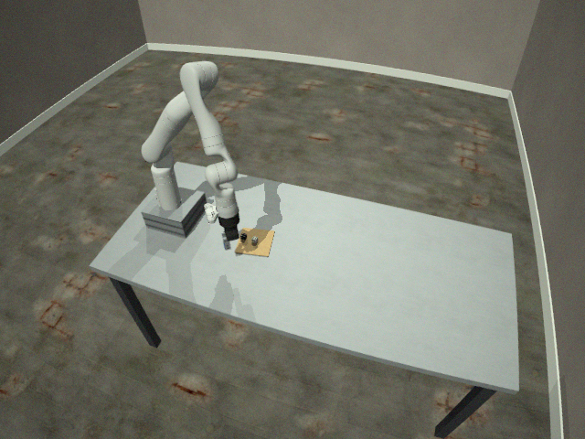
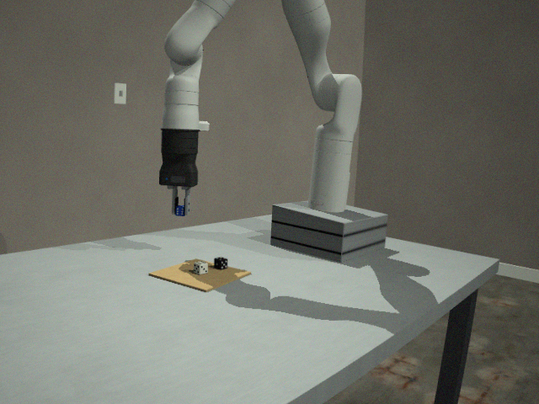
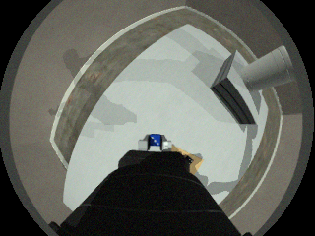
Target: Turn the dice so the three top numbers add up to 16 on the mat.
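A blue die (image 2: 179,210) (image 3: 156,140) is between the two fingertips of my gripper (image 2: 180,207) (image 3: 155,140), which is shut on it and holds it well above the table. In the top view the fingers show beside the mat's left edge. A white die (image 1: 254,240) (image 2: 200,267) and a black die (image 1: 243,237) (image 2: 221,263) rest on the orange-tan mat (image 1: 262,250) (image 2: 173,275), a little apart. The mat lies flat on the table. The pips on top of the dice are too small to read surely. In the wrist view my gripper's body hides part of the mat.
The grey table (image 1: 377,283) (image 2: 109,339) carries the arm's layered grey base block (image 1: 164,222) (image 2: 304,235) (image 3: 231,100), to the left of the mat in the top view. The arm's shadow falls across part of the mat.
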Robot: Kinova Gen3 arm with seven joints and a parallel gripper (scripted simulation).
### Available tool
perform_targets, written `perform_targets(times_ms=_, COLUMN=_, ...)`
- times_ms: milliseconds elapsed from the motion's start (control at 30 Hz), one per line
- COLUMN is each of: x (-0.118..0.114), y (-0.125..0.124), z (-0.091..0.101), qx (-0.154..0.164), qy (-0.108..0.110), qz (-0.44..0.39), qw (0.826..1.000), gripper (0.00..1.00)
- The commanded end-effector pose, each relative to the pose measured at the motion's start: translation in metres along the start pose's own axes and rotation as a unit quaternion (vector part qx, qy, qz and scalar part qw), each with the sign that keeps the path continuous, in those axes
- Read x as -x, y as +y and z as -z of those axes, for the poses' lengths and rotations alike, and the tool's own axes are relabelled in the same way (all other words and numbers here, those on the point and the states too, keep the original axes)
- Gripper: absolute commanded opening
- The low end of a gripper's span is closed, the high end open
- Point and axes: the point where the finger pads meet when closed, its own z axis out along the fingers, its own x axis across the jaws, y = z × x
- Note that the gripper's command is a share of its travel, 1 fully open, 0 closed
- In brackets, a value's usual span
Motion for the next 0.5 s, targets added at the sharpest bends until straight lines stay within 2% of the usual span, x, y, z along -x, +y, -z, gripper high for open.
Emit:
perform_targets(times_ms=0, x=0.0003, y=0.0006, z=0.0005, qx=0.0, qy=-0.001, qz=0.0, qw=1.0, gripper=0.4)
perform_targets(times_ms=300, x=0.0, y=0.0005, z=0.0001, qx=0.006, qy=0.0, qz=0.0, qw=1.0, gripper=0.4)
perform_targets(times_ms=467, x=-0.0005, y=0.0005, z=-0.0007, qx=0.021, qy=0.002, qz=0.0, qw=1.0, gripper=0.4)
